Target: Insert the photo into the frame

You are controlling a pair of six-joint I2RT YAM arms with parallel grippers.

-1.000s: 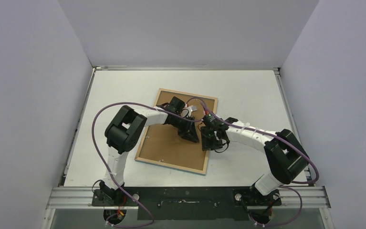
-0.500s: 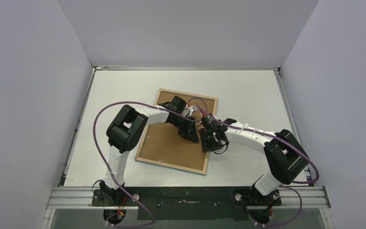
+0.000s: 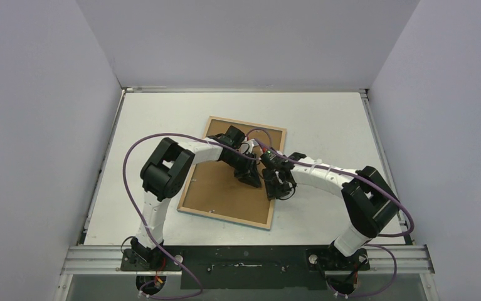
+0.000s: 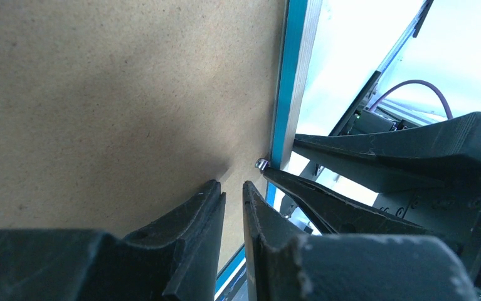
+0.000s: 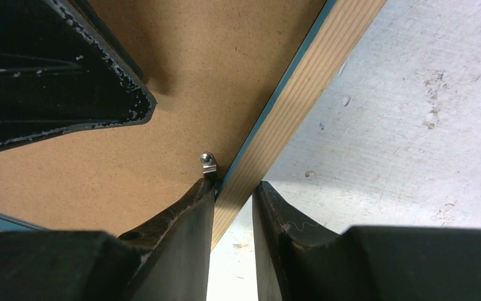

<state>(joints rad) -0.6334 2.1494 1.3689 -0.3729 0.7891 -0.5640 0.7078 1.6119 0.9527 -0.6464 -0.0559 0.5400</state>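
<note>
The frame [image 3: 225, 217] lies face down on the table, with its brown backing board [image 3: 216, 188] up. The photo is hidden. My left gripper [image 3: 254, 182] rests its tips on the board near the right rail. In the left wrist view my left gripper [image 4: 233, 188] is almost together, a thin empty slit between its fingers. My right gripper [image 3: 275, 191] straddles that right rail. In the right wrist view my right gripper [image 5: 234, 185] has one fingertip against a small metal tab [image 5: 208, 163] on the inner side. The other fingertip sits on the outer side of the wooden rail [image 5: 313, 75].
The frame's turquoise inner edge [image 4: 286, 88] runs beside the board [image 4: 112, 94]. The right gripper's fingers [image 4: 363, 153] crowd close to the left one's. Bare grey table [image 5: 413, 125] lies right of the frame. White enclosure walls [image 3: 43, 125] stand round the table.
The right arm has shifted a little left and forward onto the frame's right rail, and its jaws have narrowed round it. The left gripper has stayed put on the board.
</note>
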